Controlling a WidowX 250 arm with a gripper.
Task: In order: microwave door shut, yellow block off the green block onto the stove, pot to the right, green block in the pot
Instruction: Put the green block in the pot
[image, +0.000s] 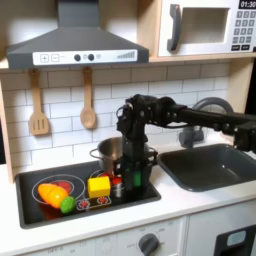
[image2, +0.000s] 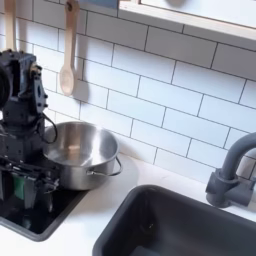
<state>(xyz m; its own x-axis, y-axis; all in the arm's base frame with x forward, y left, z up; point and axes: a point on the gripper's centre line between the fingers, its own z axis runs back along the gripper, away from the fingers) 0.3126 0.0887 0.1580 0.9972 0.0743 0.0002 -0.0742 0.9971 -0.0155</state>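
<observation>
Microwave door (image: 201, 30) shut; yellow block (image: 99, 186) on stove (image: 35, 212); pot (image2: 80, 153) undragged; green block visible at gripper; gripper (image: 137, 178) fingers' spread indeterminable.

**Clearance and Obstructions Around the Stove**

In the first exterior view, the gripper (image: 135, 170) is hanging low over the stove (image: 40, 212), just in front of the pot (image: 108, 152), crowding the stove's right half. The yellow block (image: 98, 186) is sitting just beside the gripper on the first exterior view's left, with orange and yellow toy food (image: 52, 193) occupying the left burner. In the second exterior view, open tabletop (image2: 110, 205) is lying between the pot (image2: 80, 152) and the sink basin (image2: 185, 225). The faucet (image2: 228, 170) is standing well apart.
</observation>
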